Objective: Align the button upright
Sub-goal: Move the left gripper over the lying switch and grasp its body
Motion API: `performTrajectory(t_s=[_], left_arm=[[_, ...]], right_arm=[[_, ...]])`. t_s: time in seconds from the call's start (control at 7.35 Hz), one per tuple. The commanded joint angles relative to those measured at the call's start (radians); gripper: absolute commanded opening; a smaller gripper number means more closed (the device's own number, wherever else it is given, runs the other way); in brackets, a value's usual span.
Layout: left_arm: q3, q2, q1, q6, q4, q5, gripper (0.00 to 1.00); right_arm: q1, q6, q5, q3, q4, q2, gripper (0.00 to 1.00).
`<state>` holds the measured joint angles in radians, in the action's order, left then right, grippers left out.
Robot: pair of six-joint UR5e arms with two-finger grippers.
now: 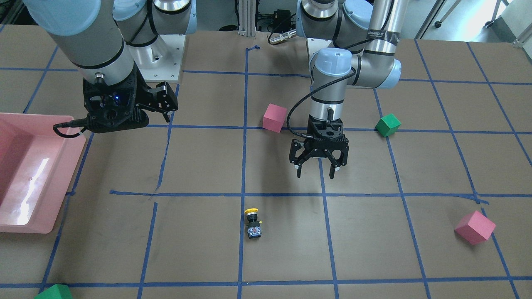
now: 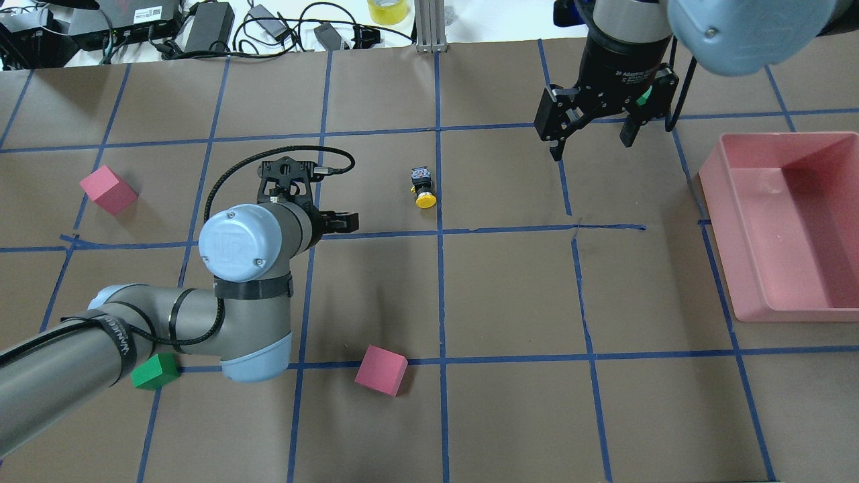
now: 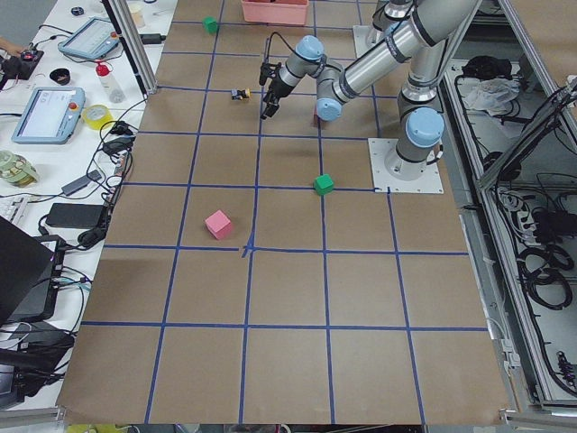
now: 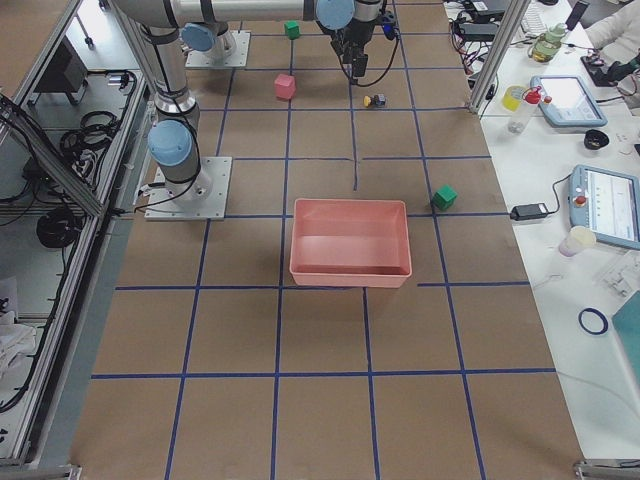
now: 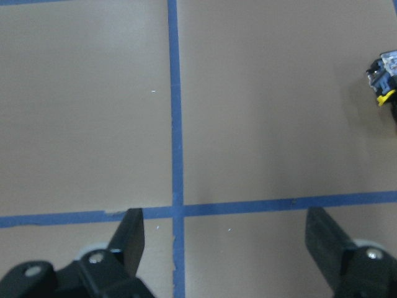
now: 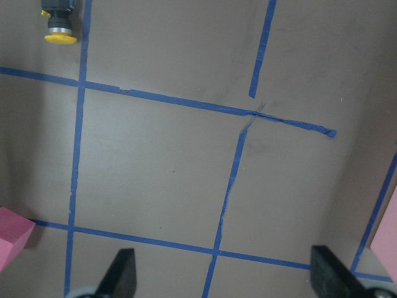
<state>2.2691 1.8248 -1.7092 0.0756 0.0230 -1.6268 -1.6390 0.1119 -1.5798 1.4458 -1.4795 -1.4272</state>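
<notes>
from across the surface (image 1: pixel 199 162), the button (image 1: pixel 252 223) lies on its side just beside a blue tape line (image 1: pixel 243 166), with its yellow cap turned toward the robot's base and its blocky body toward the near edge. the left pincer (image 1: pixel 315 174) hangs above the surface, farther back and off to one side of the button, fingers spread wide with nothing between them. a pink cube (image 1: pixel 274 118) and a green cube (image 1: pixel 387 125) sit behind it, and a pink tray (image 1: pixel 25 174) lies at the left edge. looking from behind the robot, the button (image 2: pixel 423 187) is on the left arm's side of that tape line, touching nothing and apart from both arms. the right pincer (image 2: pixel 590 149) stands open and empty over the surface near the tray, while most of the left one is hidden under its own wrist. from the left end, the button is a small speck near the left pincer's fingertips. from the right end, it shows as a yellow dot beyond the tray, close to the far arm. the left wrist camera sees its two fingers (image 5: pixel 130 230) wide apart over a spot where tape lines cross, with the button cut off at the right edge. the right wrist camera shows its fingers (image 6: pixel 124 268) spread as well, and the button sits in the top left corner, beside a tape line.
</notes>
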Motion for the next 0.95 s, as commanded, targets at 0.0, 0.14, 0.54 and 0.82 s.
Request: performTrajectory(t_s=[0.0,0.14,0.54,0.82], left_arm=[[-0.025,0.120,-0.058,0.042,-0.171,-0.016,0.94],[-0.061,0.167,-0.093,0.082,-0.187,-0.040,0.94],[-0.264,0.354,-0.243,0.273,-0.186,-0.161,0.96],[-0.296,0.389,-0.270,0.338,-0.186,-0.182,0.96]], right_arm=[[0.025,0.005,-0.049,-0.008,0.004,-0.006,1.00],[0.028,0.005,-0.052,-0.007,0.001,-0.033,1.00],[0.030,0.006,-0.083,-0.007,0.049,-0.071,1.00],[0.030,0.140,-0.072,-0.007,0.065,-0.082,1.00]])
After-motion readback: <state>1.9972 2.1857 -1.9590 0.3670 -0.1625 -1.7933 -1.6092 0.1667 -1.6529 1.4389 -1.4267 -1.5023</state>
